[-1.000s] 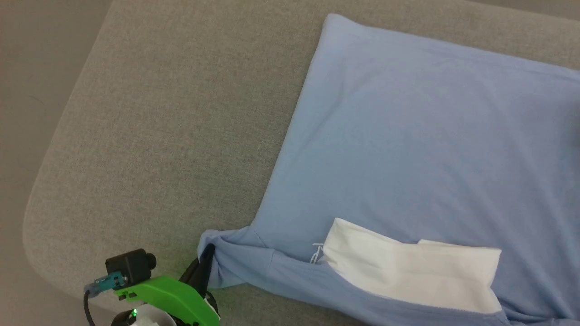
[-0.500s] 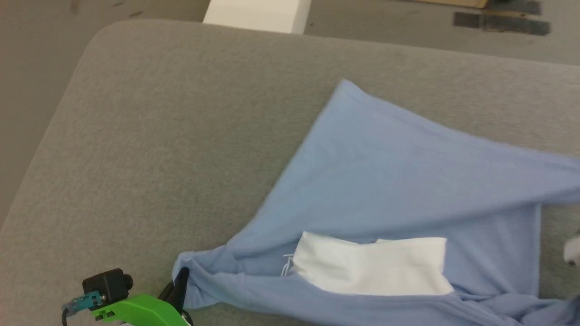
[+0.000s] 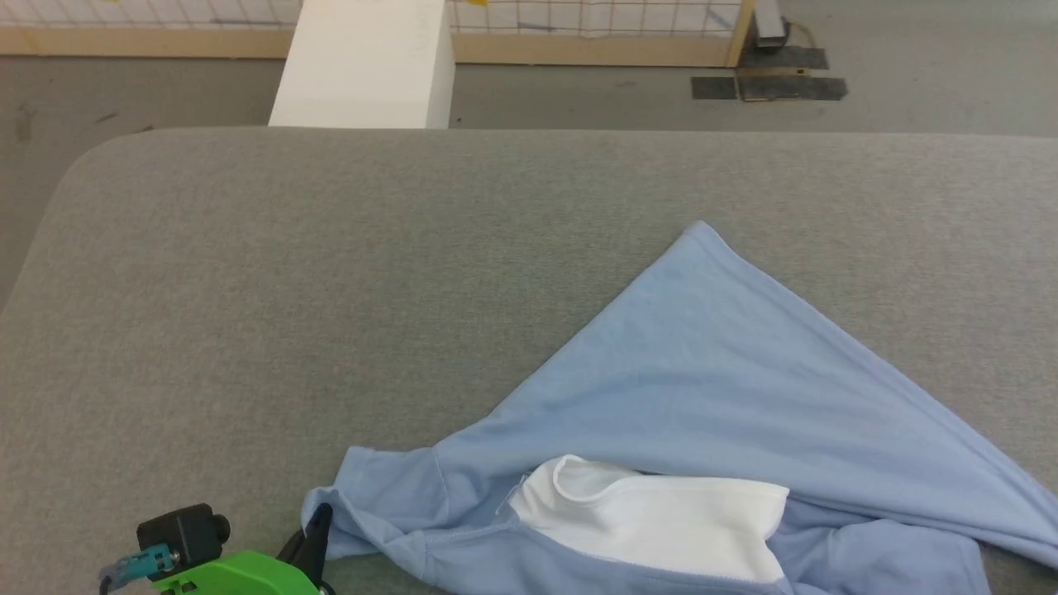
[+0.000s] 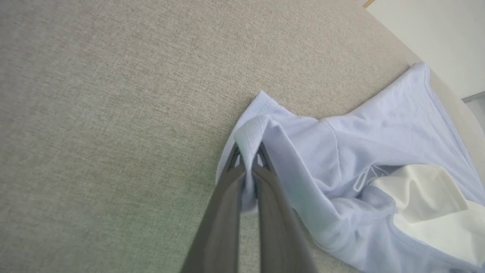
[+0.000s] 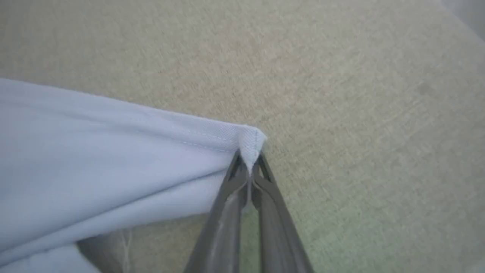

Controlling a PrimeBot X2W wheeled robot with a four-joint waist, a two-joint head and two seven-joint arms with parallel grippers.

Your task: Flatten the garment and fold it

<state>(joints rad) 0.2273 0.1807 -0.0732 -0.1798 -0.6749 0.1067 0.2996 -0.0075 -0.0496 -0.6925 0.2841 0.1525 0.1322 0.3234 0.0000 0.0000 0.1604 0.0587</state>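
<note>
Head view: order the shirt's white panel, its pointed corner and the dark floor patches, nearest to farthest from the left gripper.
From the left gripper:
1. white panel, to its right.
2. pointed corner, farther right.
3. dark floor patches, beyond the table.

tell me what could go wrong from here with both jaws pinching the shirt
1. The right jaws hold only the tip of a hem corner; a hard pull may slip it free.
2. The garment lies skewed, with the white panel bunched and rolled at its edge; laying it down like this may set creases rather than flatten it.
</note>
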